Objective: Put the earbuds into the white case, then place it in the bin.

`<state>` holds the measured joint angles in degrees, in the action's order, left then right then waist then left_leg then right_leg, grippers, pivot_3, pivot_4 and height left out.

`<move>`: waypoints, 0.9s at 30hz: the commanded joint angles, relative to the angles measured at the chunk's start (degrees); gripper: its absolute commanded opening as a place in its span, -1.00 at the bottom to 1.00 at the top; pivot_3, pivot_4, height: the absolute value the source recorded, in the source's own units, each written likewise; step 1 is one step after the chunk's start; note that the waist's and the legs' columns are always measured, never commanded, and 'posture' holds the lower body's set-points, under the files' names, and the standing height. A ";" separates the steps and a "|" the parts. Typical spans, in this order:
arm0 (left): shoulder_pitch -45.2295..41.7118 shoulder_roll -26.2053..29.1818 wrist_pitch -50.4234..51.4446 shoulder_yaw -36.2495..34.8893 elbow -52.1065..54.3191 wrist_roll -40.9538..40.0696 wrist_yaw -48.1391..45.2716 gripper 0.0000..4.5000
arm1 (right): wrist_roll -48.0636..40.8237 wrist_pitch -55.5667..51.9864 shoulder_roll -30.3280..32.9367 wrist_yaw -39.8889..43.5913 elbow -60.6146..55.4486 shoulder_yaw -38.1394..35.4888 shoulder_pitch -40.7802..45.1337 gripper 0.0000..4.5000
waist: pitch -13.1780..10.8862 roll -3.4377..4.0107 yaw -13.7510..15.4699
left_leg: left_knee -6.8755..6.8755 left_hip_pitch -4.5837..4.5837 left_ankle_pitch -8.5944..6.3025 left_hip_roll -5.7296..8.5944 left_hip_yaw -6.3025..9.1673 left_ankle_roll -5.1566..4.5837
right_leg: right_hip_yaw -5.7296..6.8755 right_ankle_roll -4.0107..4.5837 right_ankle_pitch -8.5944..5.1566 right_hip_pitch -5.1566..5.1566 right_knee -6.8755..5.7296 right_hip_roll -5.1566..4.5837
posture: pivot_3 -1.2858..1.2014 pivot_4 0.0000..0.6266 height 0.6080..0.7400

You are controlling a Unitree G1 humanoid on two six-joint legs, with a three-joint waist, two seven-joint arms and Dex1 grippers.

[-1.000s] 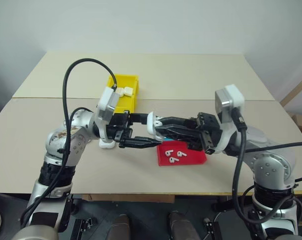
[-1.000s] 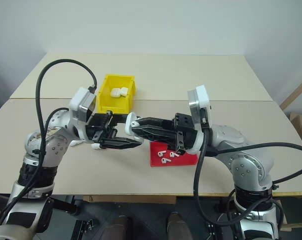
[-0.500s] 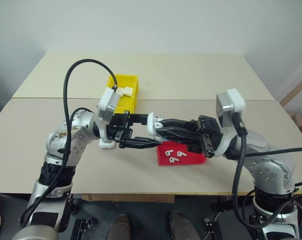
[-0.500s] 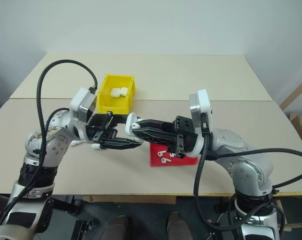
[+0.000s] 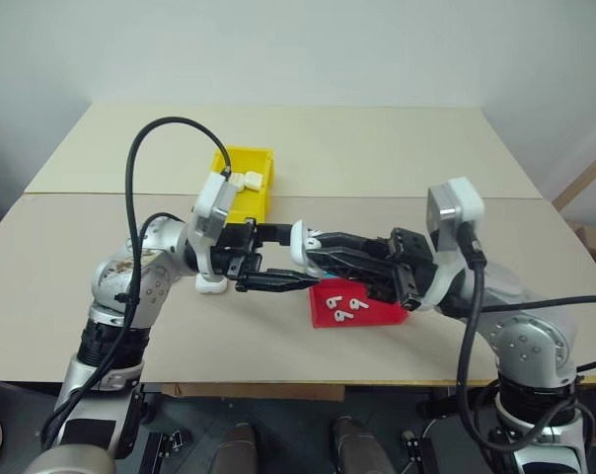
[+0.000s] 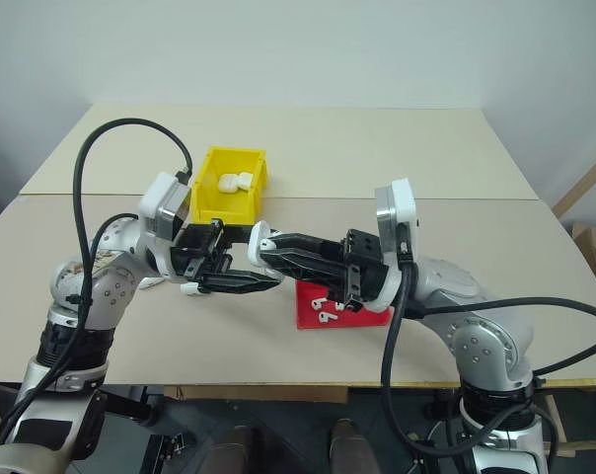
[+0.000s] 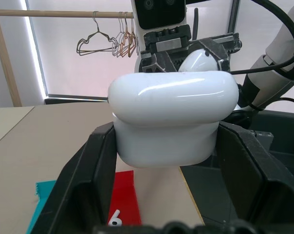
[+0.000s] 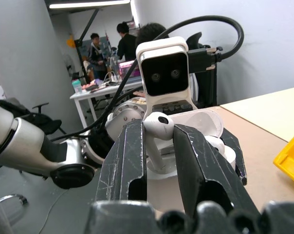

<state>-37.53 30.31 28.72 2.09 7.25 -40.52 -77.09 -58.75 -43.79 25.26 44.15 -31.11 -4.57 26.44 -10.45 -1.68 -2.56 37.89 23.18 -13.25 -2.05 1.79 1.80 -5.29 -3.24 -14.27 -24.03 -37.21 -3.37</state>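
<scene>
At frame center above the desk (image 5: 535, 212), the left claw (image 5: 278, 259) gripped the white case (image 7: 172, 117); the right claw (image 8: 159, 146), pinching 1 earbud (image 8: 158, 127), met it from the right.

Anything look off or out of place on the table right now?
Nothing stands out. The left end effector holds the white case open in mid-air, and the right end effector pinches an earbud just above it. Other earbuds lie in the red tray; two closed cases sit in the yellow bin.
</scene>
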 commanded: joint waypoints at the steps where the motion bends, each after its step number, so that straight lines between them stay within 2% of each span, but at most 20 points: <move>1: -1.05 0.03 -0.92 -1.26 0.86 -0.91 -0.10 0.23 | -0.67 1.57 -0.19 -0.57 -2.24 0.48 -0.71 -0.72 | 0.00 0.00 0.00 | 0.00 0.00 0.00 0.00 0.00 0.00 | 0.00 0.00 0.00 0.00 0.00 0.00 | 0.03 -0.52 1.00; 6: -1.23 0.06 -1.07 -1.27 0.52 -0.81 -0.26 0.23 | -0.57 1.99 0.45 -0.48 -2.53 0.96 -1.50 -0.72 | 0.00 0.00 -0.02 | 0.00 -0.01 0.00 0.00 0.00 0.00 | 0.00 0.00 0.00 0.00 0.00 0.00 | 0.03 -0.52 1.00; 16: -1.42 0.07 -1.40 -1.19 0.16 -0.56 -0.34 0.23 | -0.48 2.48 1.75 -0.56 -2.50 1.41 -1.62 0.79 | 0.00 0.00 -0.03 | 0.00 -0.01 0.00 0.00 0.00 0.00 | 0.00 0.00 0.00 0.00 0.00 0.01 | 0.03 -0.52 1.00; 18: -1.41 0.09 -1.46 -1.21 0.14 -0.50 -0.33 0.23 | -0.58 2.64 1.92 -0.43 -2.36 1.45 -1.45 0.99 | 0.00 0.00 -0.02 | 0.00 -0.01 0.00 -0.01 0.00 0.00 | 0.00 0.00 0.00 0.00 0.00 0.01 | 0.03 -0.52 1.00; 27: -1.32 0.19 -1.64 -1.24 0.03 -0.26 -0.44 0.23 | -2.11 2.47 3.07 -0.42 -2.84 0.76 -1.31 0.99 | 0.00 0.00 0.00 | 0.00 -0.01 0.00 0.00 0.00 0.00 | 0.00 0.00 0.00 0.01 0.00 0.00 | 0.03 -0.52 1.00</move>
<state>-37.53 30.47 28.64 1.53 5.50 -40.29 -76.83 -59.79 -41.74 27.73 43.80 -32.96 -3.00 24.78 -10.45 -1.68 -2.56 37.89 23.17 -13.25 -2.05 1.79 1.80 -5.29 -3.24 -14.27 -24.03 -37.21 -3.37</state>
